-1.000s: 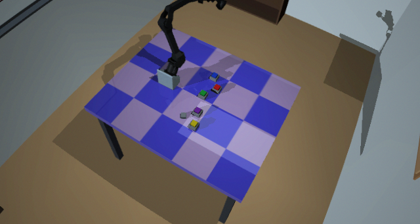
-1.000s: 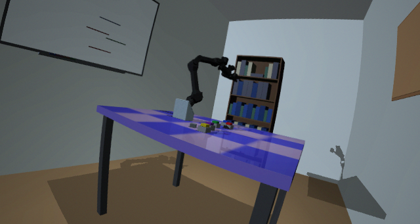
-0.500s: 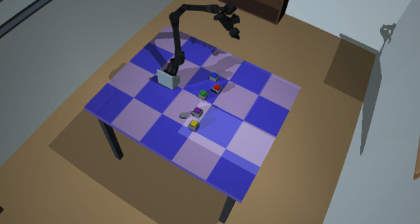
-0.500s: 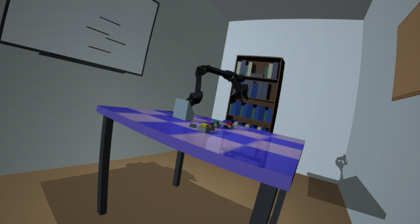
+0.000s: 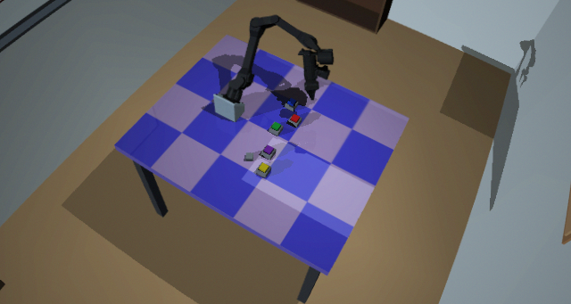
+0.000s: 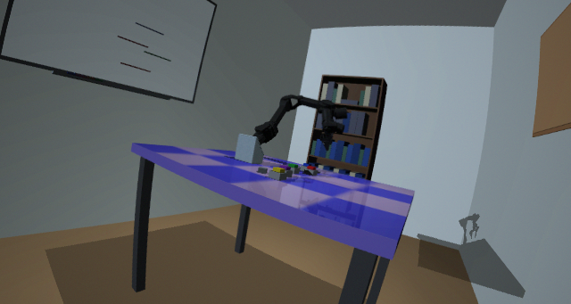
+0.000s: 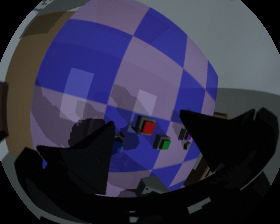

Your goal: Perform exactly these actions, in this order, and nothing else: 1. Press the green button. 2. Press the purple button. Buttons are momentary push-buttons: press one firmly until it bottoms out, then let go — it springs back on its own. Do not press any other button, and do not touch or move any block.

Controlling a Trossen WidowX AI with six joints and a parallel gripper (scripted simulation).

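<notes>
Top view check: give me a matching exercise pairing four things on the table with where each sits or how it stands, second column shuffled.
Column one:
1. green button
2. yellow button
3. grey block
4. pincer

Column two:
A. nearest the table's front edge
B. just left of the purple button
C. open, empty, above the table beyond the blue button
D. beside the red button

Pairs: 1-D, 2-A, 3-B, 4-C
</notes>
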